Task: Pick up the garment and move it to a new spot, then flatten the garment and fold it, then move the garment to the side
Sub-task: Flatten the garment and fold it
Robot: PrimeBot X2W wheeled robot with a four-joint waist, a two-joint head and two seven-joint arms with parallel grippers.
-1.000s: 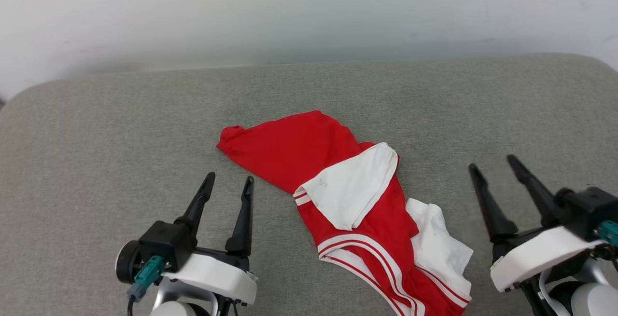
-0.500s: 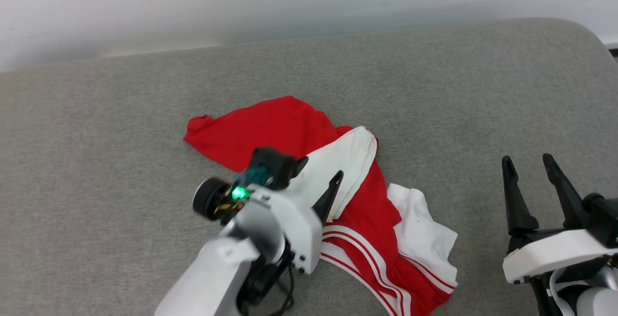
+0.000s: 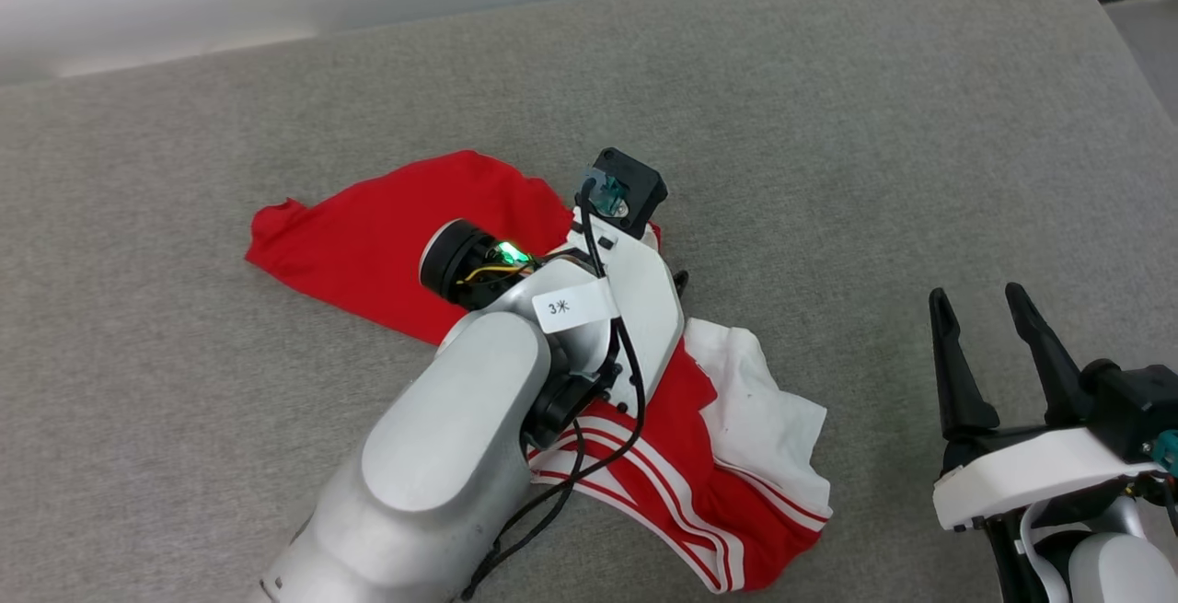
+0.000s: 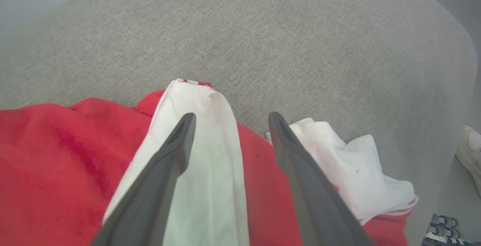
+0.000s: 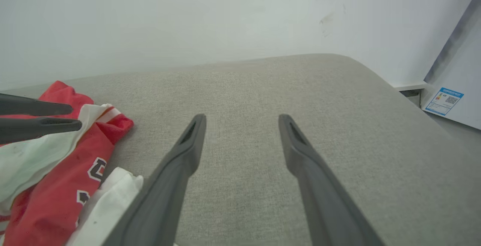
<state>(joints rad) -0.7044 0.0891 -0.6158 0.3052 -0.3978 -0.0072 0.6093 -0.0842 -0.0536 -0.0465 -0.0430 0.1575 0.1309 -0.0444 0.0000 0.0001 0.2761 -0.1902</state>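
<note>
The garment (image 3: 368,244) lies crumpled on the grey cushion: red body, white sleeves, striped trim. My left arm (image 3: 515,373) reaches across it, and its wrist hides most of the fingers in the head view. In the left wrist view my left gripper (image 4: 232,116) is open just above the cloth, one finger over a white sleeve (image 4: 210,156) and the other beside a second white sleeve (image 4: 360,178). My right gripper (image 3: 975,299) stands open at the lower right, apart from the garment (image 5: 56,186). The right wrist view has my right gripper (image 5: 242,118) over bare cushion.
The grey cushion (image 3: 828,124) stretches far behind and to the right of the garment, ending in a rounded right edge. A white wall (image 5: 225,20) runs along the back. A pale shoe (image 4: 469,148) stands on the floor past the cushion's edge.
My left arm has swung from the lower left up and across onto the garment, fingers still open. The head camera has shifted. The right gripper stays open but has moved down and a little farther from the garment.
</note>
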